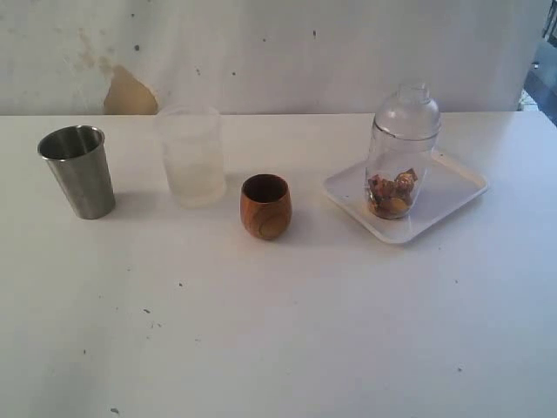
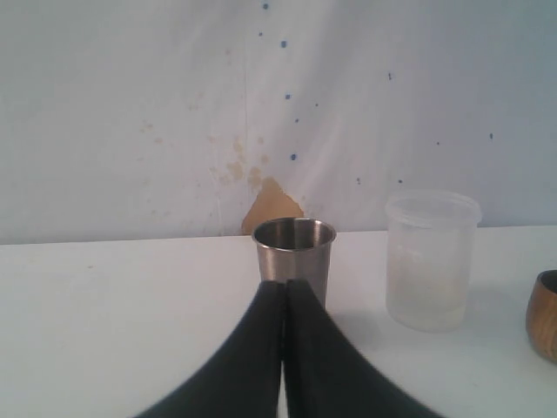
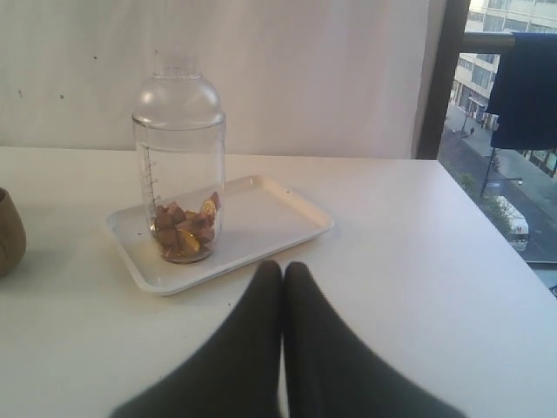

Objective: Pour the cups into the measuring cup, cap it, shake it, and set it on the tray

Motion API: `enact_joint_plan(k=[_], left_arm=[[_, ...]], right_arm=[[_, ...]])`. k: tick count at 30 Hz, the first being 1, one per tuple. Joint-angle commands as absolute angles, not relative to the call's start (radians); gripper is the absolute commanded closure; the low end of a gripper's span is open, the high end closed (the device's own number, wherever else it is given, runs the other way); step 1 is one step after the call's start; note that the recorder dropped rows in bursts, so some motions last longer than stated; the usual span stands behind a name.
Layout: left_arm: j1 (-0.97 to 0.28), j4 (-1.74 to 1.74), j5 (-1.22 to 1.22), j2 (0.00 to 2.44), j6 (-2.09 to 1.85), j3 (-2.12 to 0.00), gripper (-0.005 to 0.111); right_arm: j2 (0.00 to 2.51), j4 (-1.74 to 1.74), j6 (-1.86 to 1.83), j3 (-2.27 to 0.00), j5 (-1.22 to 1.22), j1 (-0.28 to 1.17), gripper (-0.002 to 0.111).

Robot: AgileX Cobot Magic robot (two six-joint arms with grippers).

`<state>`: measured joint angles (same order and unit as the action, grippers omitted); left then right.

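Measuring cup (image 1: 400, 161) on tray (image 1: 454, 185) — wooden cup (image 1: 265, 206) left, tumbler (image 1: 78, 171) farthest left

Left gripper (image 2: 285, 284), right gripper (image 3: 282, 266): matte black, smooth, curved, tapering toward tips.

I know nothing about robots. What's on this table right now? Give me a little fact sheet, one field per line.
tray: white, on the table, right of the exterior view
measuring cup: upright on the tray, lid on, brownish pieces inside
wooden cup: upright, mid-table, off the tray
steel tumbler: upright, far left
frosted cup: upright, between tumbler and wooden cup
left claw: shut, empty, facing steel tumbler
right claw: shut, empty, facing tray
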<state>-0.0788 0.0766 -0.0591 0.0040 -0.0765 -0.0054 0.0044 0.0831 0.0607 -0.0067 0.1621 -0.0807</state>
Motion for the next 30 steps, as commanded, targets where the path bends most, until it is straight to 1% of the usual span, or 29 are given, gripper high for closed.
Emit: enact_joint_plan(k=[1,30], left_arm=[[-0.083,0.085,-0.054,0.0,-0.075,0.0,0.106],[-0.083,0.085,-0.054,0.0,-0.075,0.0,0.106]], right_arm=[[0.0,0.083,0.057,0.0,0.163,-0.081,0.108],[0.0,0.076,0.022,0.0,0.163,-0.081,0.108]])
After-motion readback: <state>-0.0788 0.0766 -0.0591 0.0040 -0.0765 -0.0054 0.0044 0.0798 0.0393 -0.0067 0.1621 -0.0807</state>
